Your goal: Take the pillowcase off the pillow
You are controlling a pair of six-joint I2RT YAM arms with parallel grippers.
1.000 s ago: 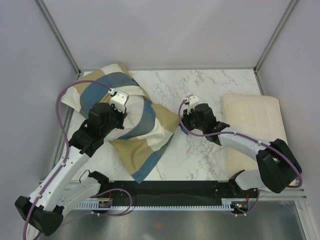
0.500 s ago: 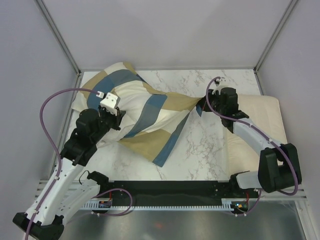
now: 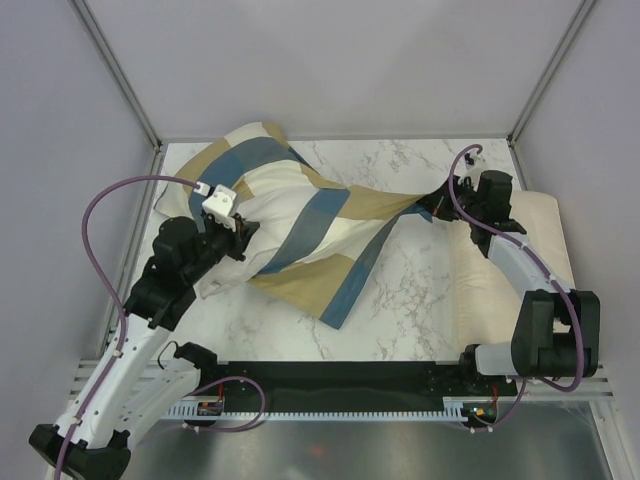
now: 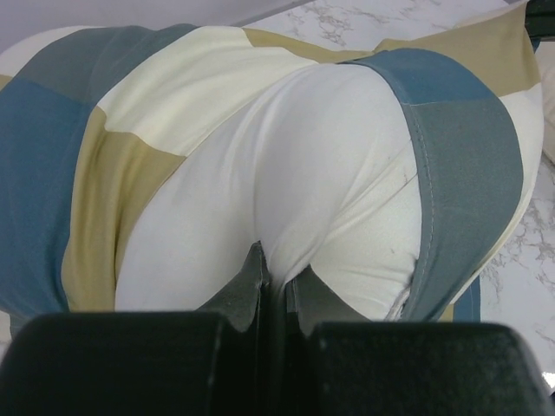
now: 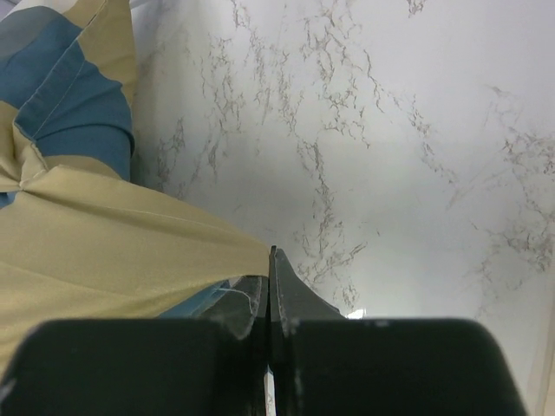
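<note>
- The left arm (image 3: 150, 300) reaches in from the near left corner of the marble tabletop (image 3: 400, 290) to the bulky end of the bundle.
- The left jaws are pressed together on a fold of the plain off-white pillow (image 4: 303, 173). The left wrist view shows that white fabric bulging up on both sides of the tips.
- The pillow lies on the left half of the tabletop and is mostly inside the pillowcase (image 3: 320, 215). Its bare white surface shows where the cover's open end, edged in blue, curves around it.
- The pillowcase, in blocks of steel blue, tan and cream, covers the far left corner and runs in a narrowing band toward the far right.
- The right arm (image 3: 510, 260) extends along the right side, and the right jaws sit near the far right corner.
- The right jaws are clamped on a tan corner of the pillowcase. In the right wrist view the cloth fans out to the left from the pinch in tight creases, with a blue block beyond it.
- Between the two grips the cover looks taut and is raised above the tabletop at its right end.
- A loose blue-edged flap of the cover points toward the near edge.
- A second, flatter cream pillow (image 3: 540, 225) lies along the right edge, partly under the right arm.
</note>
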